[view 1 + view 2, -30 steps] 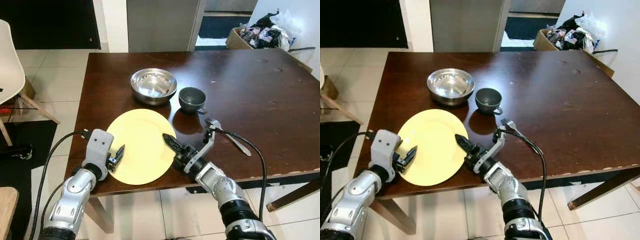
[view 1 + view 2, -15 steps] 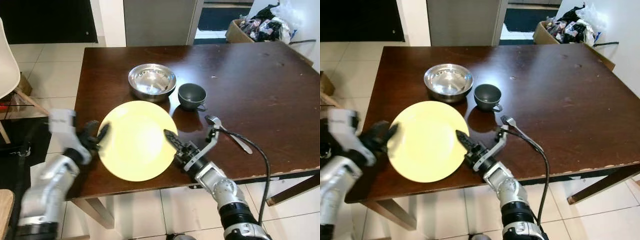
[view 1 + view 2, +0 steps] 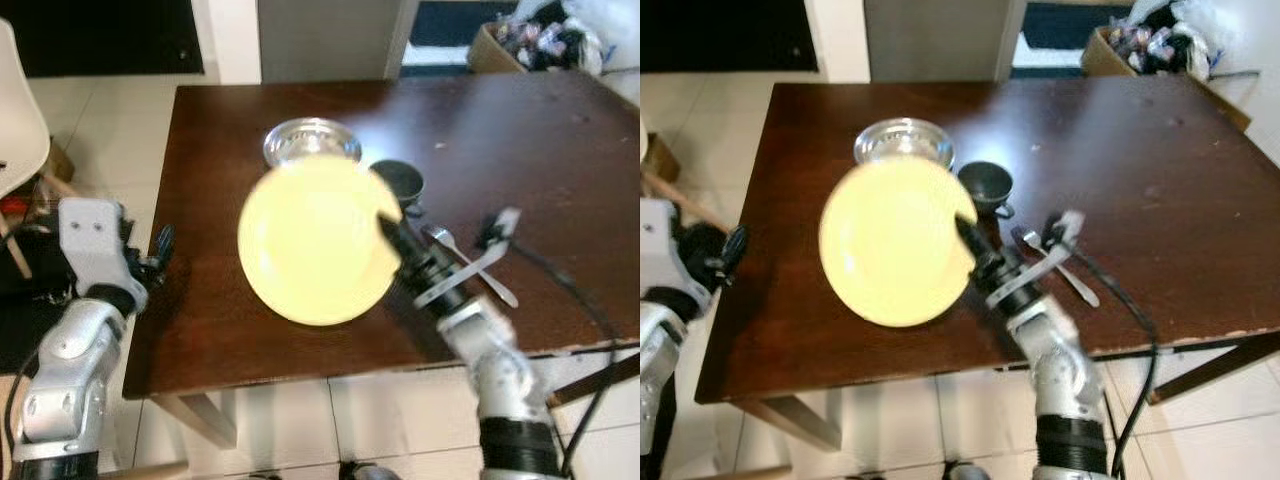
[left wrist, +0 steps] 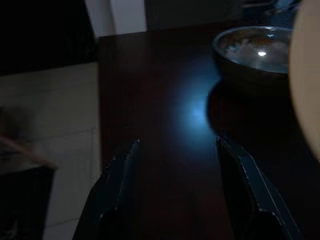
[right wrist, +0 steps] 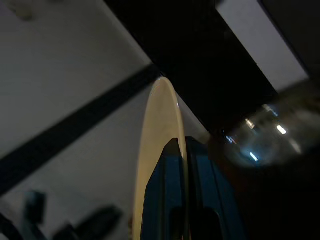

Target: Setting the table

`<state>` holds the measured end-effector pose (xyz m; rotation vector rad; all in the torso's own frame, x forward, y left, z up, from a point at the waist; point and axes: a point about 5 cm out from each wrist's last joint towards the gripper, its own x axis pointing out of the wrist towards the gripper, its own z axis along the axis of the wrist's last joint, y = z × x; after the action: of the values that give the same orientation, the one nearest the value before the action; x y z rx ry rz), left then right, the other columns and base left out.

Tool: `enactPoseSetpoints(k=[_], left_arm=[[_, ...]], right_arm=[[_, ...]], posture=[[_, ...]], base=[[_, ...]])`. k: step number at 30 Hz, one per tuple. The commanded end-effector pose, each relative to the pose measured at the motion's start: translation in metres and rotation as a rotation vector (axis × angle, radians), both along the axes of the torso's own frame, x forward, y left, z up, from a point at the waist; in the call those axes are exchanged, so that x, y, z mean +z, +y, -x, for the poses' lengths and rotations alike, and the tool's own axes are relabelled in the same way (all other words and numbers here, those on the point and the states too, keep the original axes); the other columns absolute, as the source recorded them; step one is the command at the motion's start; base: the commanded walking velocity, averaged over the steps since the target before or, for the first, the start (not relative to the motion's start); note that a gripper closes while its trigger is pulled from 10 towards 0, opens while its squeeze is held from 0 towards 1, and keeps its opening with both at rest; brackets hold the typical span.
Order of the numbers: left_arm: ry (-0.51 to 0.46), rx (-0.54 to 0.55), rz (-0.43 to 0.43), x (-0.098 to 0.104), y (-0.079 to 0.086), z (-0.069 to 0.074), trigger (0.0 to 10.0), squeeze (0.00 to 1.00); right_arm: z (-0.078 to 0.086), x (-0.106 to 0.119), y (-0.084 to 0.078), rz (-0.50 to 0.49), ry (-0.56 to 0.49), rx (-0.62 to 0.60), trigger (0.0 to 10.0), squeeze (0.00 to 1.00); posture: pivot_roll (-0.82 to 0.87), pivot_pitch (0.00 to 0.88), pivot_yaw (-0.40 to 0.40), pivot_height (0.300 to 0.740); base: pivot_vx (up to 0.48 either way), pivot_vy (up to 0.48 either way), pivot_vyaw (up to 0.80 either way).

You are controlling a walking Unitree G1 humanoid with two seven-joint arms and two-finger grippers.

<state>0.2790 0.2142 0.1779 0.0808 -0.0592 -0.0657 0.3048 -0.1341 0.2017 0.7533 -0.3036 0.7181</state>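
Pinching the yellow plate (image 3: 315, 240) by its rim, my right tool (image 3: 392, 232) now carries it tilted above the surface (image 3: 560, 150), where a second ago it lay flat by the near edge. My left tool (image 4: 177, 192), fingers spread, has let go and pulled back off the left edge. The plate hangs before the steel bowl (image 3: 902, 138) and the cup (image 3: 992, 185), the fork (image 3: 470, 265) beside.

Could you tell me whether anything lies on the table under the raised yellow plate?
Partly: the round yellow plate, pinched in the right claw, overlaps the steel bowl and dark cup; nearer, bare table.
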Motion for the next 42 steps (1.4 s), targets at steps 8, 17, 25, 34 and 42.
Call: enactPoseSetpoints(k=[8, 17, 25, 34, 42], left_arm=[[0.008, 0.023, -0.016, 0.000, -0.010, -0.003, 10.0, 0.00], [-0.020, 0.067, -0.051, 0.008, -0.010, -0.002, 10.0, 0.00], [-0.019, 0.041, -0.065, 0.002, -0.023, 0.005, 10.0, 0.00], [-0.022, -0.016, -0.061, 0.005, -0.033, 0.010, 10.0, 0.00], [-0.037, -0.055, -0.066, 0.011, -0.036, 0.011, 10.0, 0.00]], right_arm=[[0.003, 0.020, 0.008, -0.259, 0.067, -0.034, 10.0, 0.00], [0.001, 0.009, 0.007, -0.397, 0.178, -0.050, 10.0, 0.00], [0.002, 0.001, 0.010, -0.198, 0.187, -0.088, 10.0, 0.00], [0.006, 0.003, 0.019, -0.162, 0.168, -0.047, 10.0, 0.00], [0.008, 0.008, 0.020, -0.199, 0.143, -0.024, 10.0, 0.00]], posture=[[-0.05, 0.063, 0.037, 0.740], [-0.04, 0.053, 0.039, 0.740], [-0.04, 0.057, 0.031, 0.740], [-0.04, 0.062, 0.027, 0.740], [-0.03, 0.068, 0.032, 0.740]], base=[[0.000, 0.000, 0.00], [0.000, 0.000, 0.00], [0.000, 0.000, 0.00], [0.000, 0.000, 0.00], [0.000, 0.000, 0.00]])
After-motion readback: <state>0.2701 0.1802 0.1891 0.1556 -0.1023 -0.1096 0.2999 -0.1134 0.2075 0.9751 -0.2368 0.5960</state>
